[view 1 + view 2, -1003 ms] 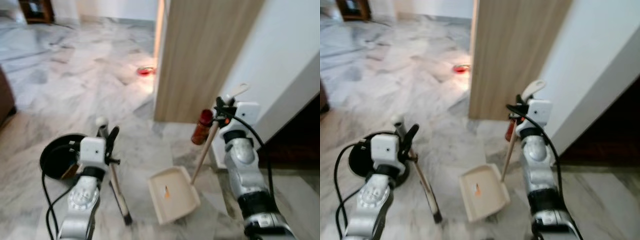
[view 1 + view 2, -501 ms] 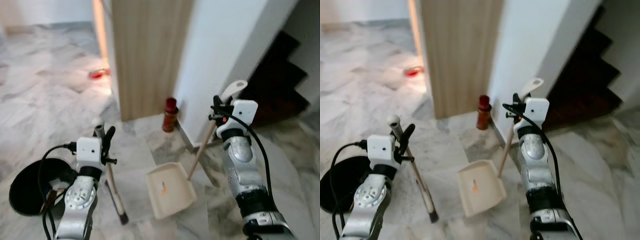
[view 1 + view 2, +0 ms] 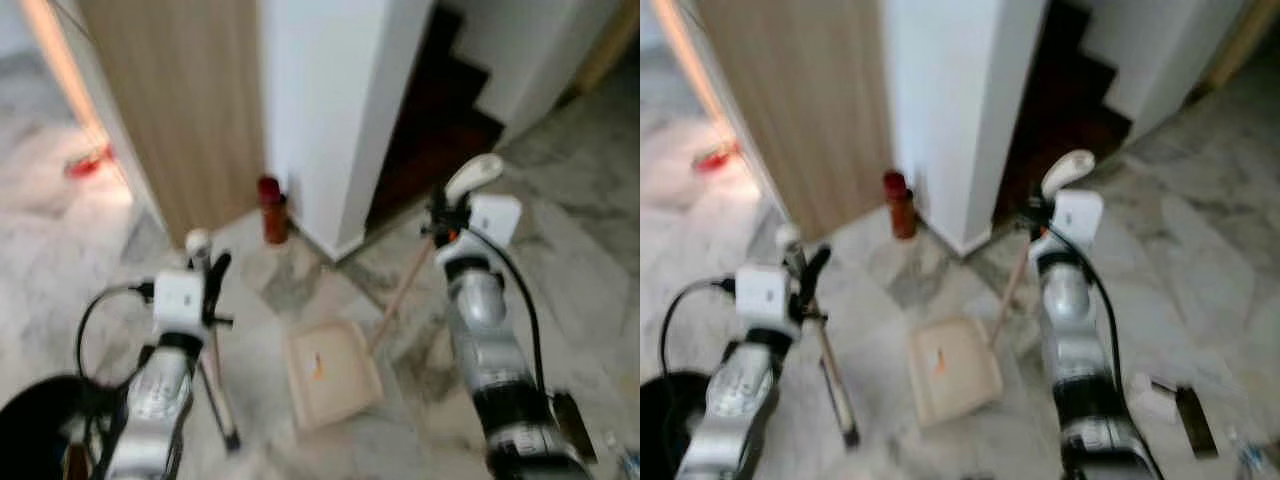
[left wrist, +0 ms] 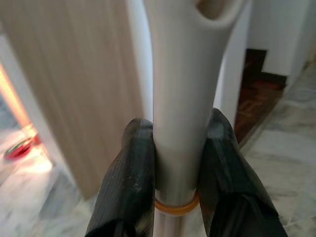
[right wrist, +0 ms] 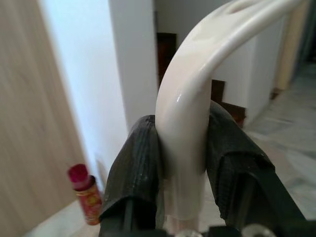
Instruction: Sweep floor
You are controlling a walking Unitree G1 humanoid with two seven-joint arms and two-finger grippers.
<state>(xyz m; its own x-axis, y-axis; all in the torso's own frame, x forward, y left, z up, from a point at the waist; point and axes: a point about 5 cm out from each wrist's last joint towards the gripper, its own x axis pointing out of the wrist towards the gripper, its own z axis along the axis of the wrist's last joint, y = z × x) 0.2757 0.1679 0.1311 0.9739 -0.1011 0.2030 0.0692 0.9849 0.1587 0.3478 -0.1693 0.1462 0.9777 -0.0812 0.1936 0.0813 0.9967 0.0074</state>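
Note:
My left gripper [image 3: 208, 275] is shut on the pale handle of a broom [image 3: 214, 372] that slants down to the marble floor [image 3: 580, 230]; the left wrist view shows both black fingers [image 4: 129, 182] clamped on the white handle [image 4: 180, 98]. My right gripper [image 3: 447, 215] is shut on the cream curved handle [image 5: 192, 123] of a dustpan. Its wooden stick [image 3: 398, 295] runs down to the cream pan [image 3: 330, 372], which rests on the floor between my arms. A small orange scrap [image 3: 318, 364] lies in the pan.
A wooden door panel [image 3: 170, 90] and a white pillar [image 3: 335, 100] stand ahead, with a red bottle [image 3: 271, 210] at their foot. Dark stairs [image 3: 440, 110] lie behind the pillar. A black round bin [image 3: 35, 425] sits at my lower left. Small items [image 3: 1170, 400] lie at lower right.
The camera has turned right: door, pillar and red bottle slid left, the stairs came into the middle. Both grippers keep the same hold on broom and dustpan.

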